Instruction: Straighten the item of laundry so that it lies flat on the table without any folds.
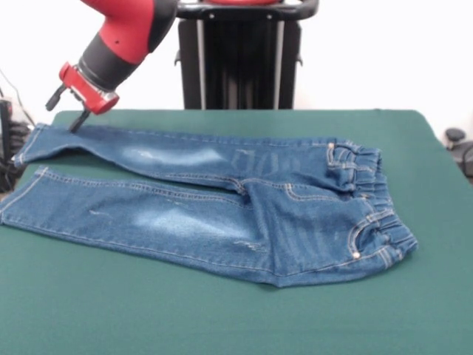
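The pincer [68,111], grip state unclear, hovers by the far leg's hem of the jeans [222,207].

Lighting was bright and even, diffuse, seemingly from overhead. The white wall behind was washed out, near overexposed. The table [222,318] showed flat, uniform green with no glare. Shadows were soft and faint: a thin dark line under the jeans [222,214] along their near edge, and a slight one between the legs. The picture was mildly soft overall. The gripper [74,111] at the table's far left corner looked slightly blurred.
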{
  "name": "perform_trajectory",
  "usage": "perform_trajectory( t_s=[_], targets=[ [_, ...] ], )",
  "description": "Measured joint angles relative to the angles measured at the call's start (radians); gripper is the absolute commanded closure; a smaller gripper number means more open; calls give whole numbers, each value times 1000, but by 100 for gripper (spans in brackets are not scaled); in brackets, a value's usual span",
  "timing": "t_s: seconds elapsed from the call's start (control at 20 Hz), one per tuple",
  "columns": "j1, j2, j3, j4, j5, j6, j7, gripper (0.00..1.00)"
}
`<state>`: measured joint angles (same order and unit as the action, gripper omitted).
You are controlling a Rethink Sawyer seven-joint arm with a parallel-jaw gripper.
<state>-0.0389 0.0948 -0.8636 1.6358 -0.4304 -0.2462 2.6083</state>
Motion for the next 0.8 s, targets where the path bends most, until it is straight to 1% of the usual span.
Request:
perform_trajectory(
  t_s=[0.25,0.65,0.8],
  targets=[
    [-3,-19,-10,0,-2,0,0,0],
    [-32,-101,-12,-1,-39,0,0,0],
    [-44,-96,-12,-9,-39,0,0,0]
  ],
)
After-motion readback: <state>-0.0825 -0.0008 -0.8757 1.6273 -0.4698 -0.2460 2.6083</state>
